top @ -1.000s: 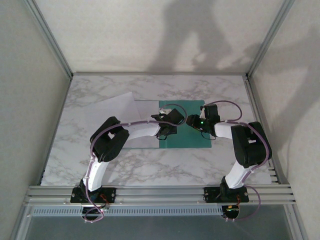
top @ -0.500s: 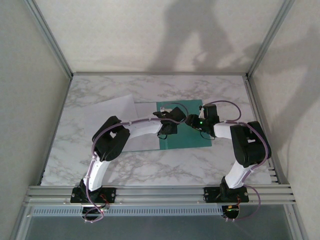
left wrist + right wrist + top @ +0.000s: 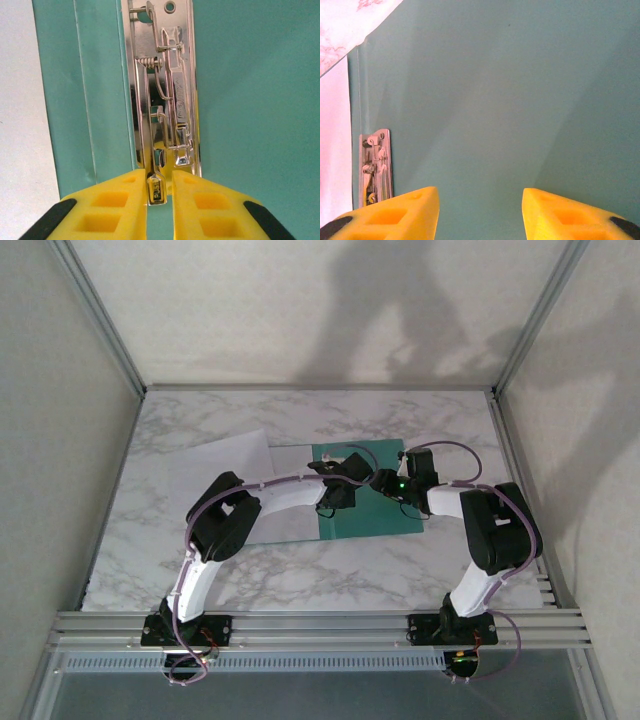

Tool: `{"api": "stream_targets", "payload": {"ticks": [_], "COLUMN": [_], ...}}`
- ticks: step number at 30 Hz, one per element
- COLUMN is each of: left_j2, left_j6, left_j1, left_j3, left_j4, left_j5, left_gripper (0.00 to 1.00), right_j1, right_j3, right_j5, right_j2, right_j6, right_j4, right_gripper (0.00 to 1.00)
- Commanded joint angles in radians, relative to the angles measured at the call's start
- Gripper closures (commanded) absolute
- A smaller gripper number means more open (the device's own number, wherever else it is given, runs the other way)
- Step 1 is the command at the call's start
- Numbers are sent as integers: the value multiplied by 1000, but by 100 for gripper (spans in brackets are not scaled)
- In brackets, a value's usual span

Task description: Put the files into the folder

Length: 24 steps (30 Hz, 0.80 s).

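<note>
The teal folder (image 3: 375, 515) lies open mid-table, its right leaf bare (image 3: 495, 75). Its shiny metal fastener (image 3: 167, 90) runs along the fold and is also seen in the right wrist view (image 3: 375, 165). My left gripper (image 3: 338, 490) is down at the fold, its yellow fingers (image 3: 110, 205) nearly together round the fastener's small lever tab (image 3: 154, 190). My right gripper (image 3: 385, 482) hovers open over the right leaf, nothing between its jaws (image 3: 480, 210). One white file (image 3: 225, 455) lies angled at the left; another sheet (image 3: 285, 515) covers the folder's left side.
Marble tabletop (image 3: 300, 570) surrounds the folder, with an aluminium frame rail (image 3: 320, 625) at the near edge and enclosure walls on three sides. Both arms meet over the folder's middle, their wrists close together.
My left gripper has crept slightly right along the fold onto the fastener. The right gripper has edged a little left toward it. The folder has shifted slightly.
</note>
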Motion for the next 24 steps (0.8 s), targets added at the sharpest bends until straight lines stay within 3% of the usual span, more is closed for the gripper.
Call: {"api": "stream_targets", "payload": {"ticks": [1,24], "left_j2": [6,-27], "left_j6": [-8,-51], "left_j1": [-19,-38], "left_j3": [39,9], "left_j4": [23,5], "left_j5": [67,36], "left_gripper": [78,77], "right_j1": [57,40], "right_j3": [-77,-151], "right_j5": [-74,-52], "right_j2": [67,-44], "right_j6": [39,47], "right_j4": [-233,-267], "right_gripper": [51,51]}}
